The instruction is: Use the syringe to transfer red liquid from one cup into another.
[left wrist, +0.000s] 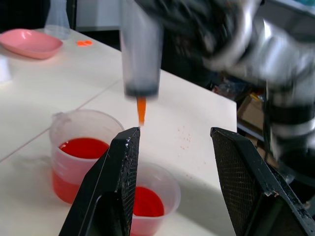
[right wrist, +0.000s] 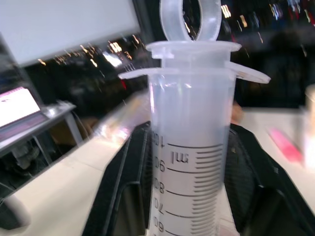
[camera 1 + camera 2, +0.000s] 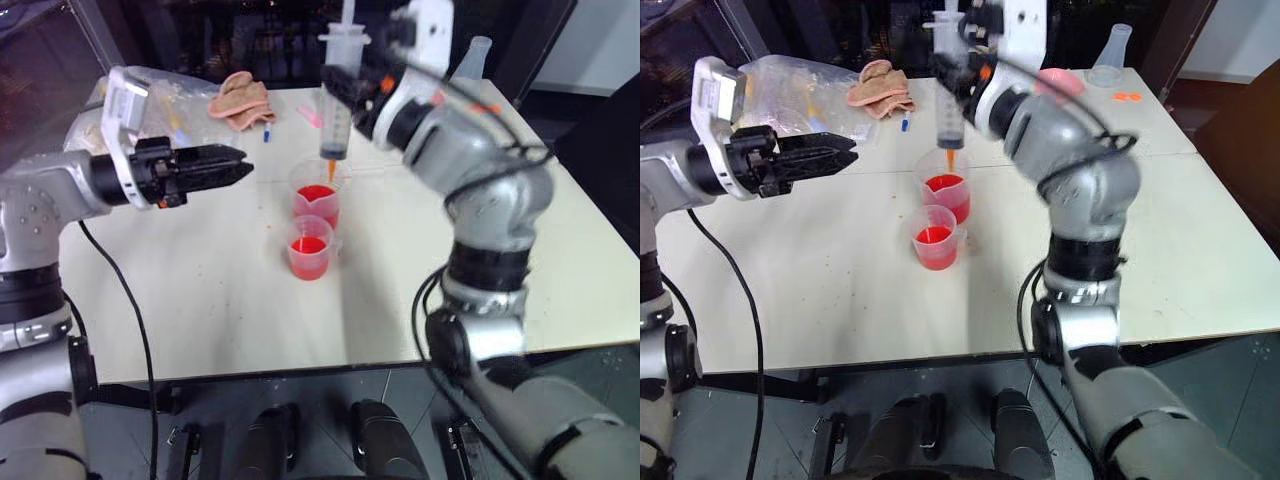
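2 cups (image 3: 318, 222) mid-table, open surround

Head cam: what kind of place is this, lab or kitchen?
Probably a lab or test room, not a kitchen: a plain white table with measuring cups of red liquid, a graduated syringe, a clear flask, and a laptop on a side desk.

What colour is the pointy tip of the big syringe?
Orange. The syringe tip shows best in the left wrist view.
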